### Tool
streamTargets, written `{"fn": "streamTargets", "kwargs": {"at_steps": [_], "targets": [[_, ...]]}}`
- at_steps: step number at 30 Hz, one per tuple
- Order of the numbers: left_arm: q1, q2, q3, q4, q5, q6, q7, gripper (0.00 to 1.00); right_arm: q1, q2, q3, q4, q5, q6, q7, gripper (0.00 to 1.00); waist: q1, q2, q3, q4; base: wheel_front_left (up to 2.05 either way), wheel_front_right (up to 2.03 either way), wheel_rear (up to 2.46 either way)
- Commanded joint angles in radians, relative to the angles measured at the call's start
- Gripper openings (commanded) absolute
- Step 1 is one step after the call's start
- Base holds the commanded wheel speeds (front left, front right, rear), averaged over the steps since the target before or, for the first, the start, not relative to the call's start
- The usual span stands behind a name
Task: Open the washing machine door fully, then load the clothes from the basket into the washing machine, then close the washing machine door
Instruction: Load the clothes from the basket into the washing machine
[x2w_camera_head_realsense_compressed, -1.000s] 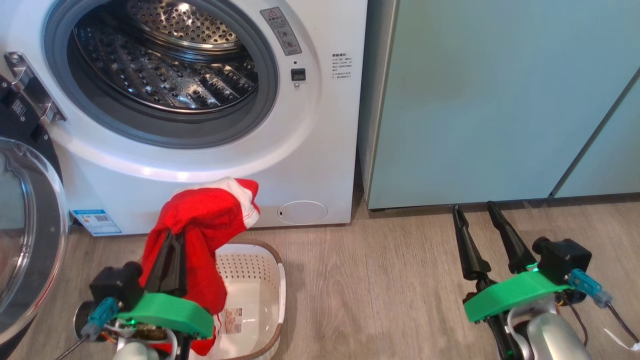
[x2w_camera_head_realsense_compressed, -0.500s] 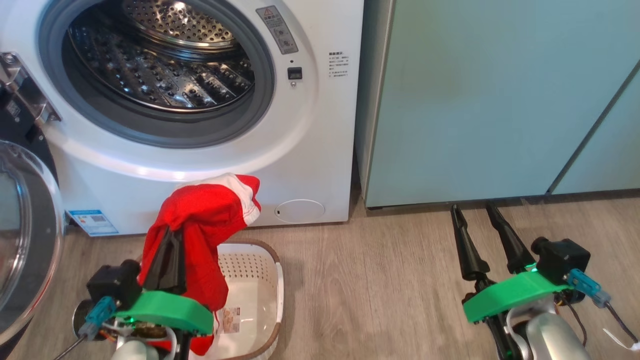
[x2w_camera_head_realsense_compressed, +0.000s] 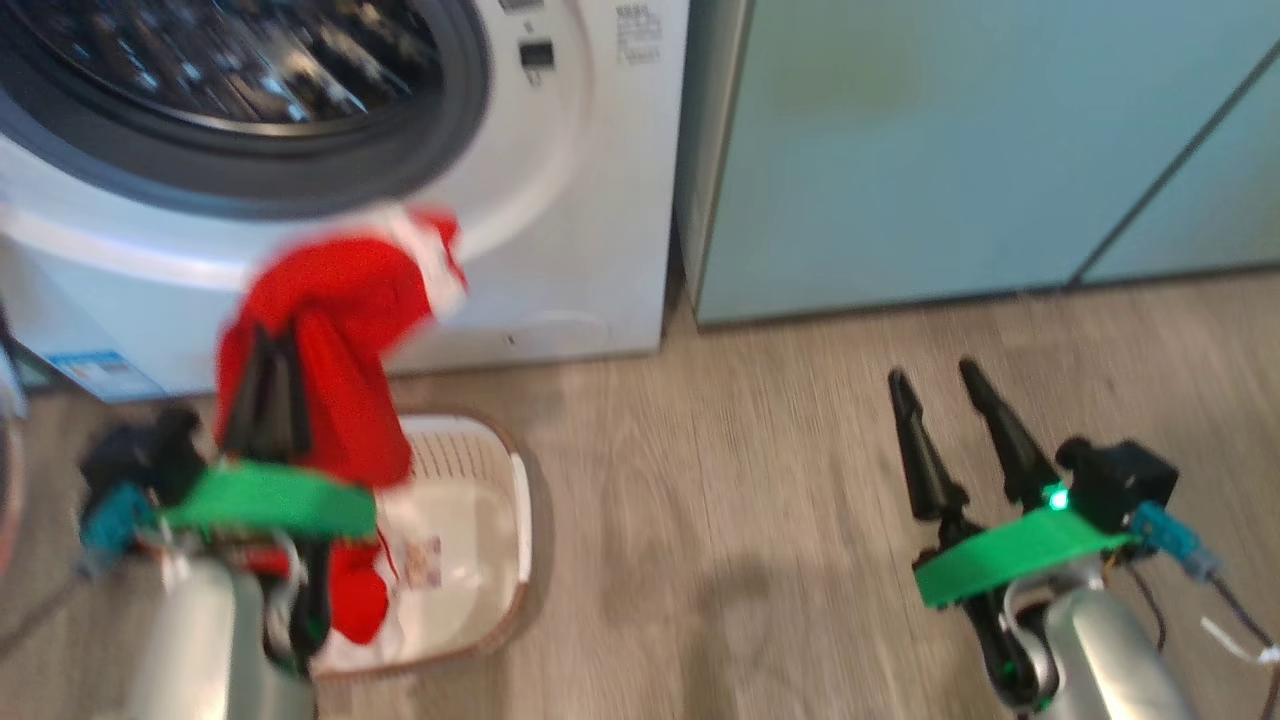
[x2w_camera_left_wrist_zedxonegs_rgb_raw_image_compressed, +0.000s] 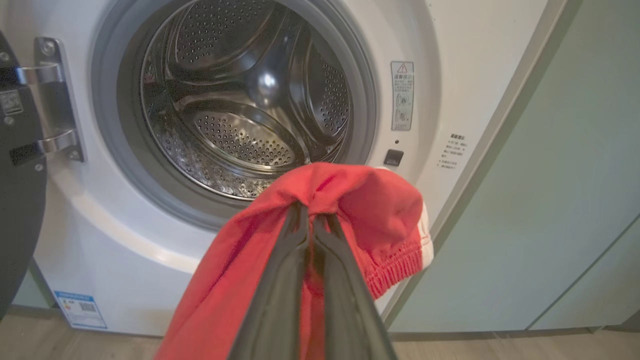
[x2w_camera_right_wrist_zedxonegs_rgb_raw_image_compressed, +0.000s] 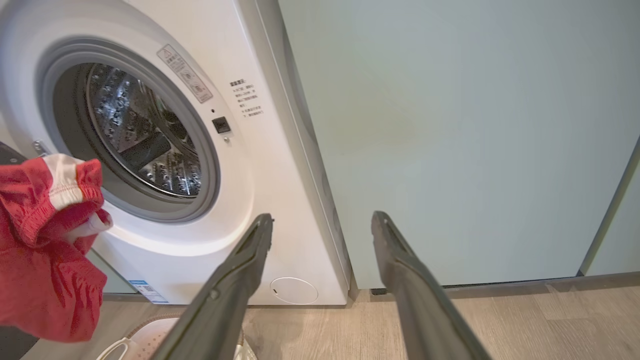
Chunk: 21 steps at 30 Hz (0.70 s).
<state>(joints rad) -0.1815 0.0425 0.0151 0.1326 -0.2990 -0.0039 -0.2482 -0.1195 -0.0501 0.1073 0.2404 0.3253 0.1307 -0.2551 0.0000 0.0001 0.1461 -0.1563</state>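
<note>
Clothes (x2w_camera_left_wrist_zedxonegs_rgb_raw_image_compressed: 380, 210) pinched tight in left end effector (x2w_camera_left_wrist_zedxonegs_rgb_raw_image_compressed: 311, 214), over basket (x2w_camera_head_realsense_compressed: 521, 480), by washer (x2w_camera_left_wrist_zedxonegs_rgb_raw_image_compressed: 465, 60). Right end effector (x2w_camera_right_wrist_zedxonegs_rgb_raw_image_compressed: 322, 217) wide open & empty.

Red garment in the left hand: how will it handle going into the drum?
Likely floppy: the clothes drape over the left hand and hang below it. Probably light: a narrow pinch holds them. Trailing folds may catch on the grey gasket going in.
</note>
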Motion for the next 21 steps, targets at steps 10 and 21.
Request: {"fn": "streamTargets", "kwargs": {"at_steps": [10, 21], "targets": [[-0.406, 0.038, 0.171, 0.061, 0.104, -0.048, -0.014, 0.0, -0.112, 0.0, 0.043, -0.058, 0.011, 0.0, -0.007, 1.0, 0.0, -0.0001, 0.267, -0.108, 0.0, 0.0, 0.0], [-0.798, 0.198, 0.227, 0.315, 0.168, -0.059, -0.014, 0.0, -0.15, 0.0, 0.072, -0.081, 0.052, 0.0, -0.007, 1.0, 0.0, -0.0001, 0.402, -0.182, 0.0, 0.0, 0.0]]}}
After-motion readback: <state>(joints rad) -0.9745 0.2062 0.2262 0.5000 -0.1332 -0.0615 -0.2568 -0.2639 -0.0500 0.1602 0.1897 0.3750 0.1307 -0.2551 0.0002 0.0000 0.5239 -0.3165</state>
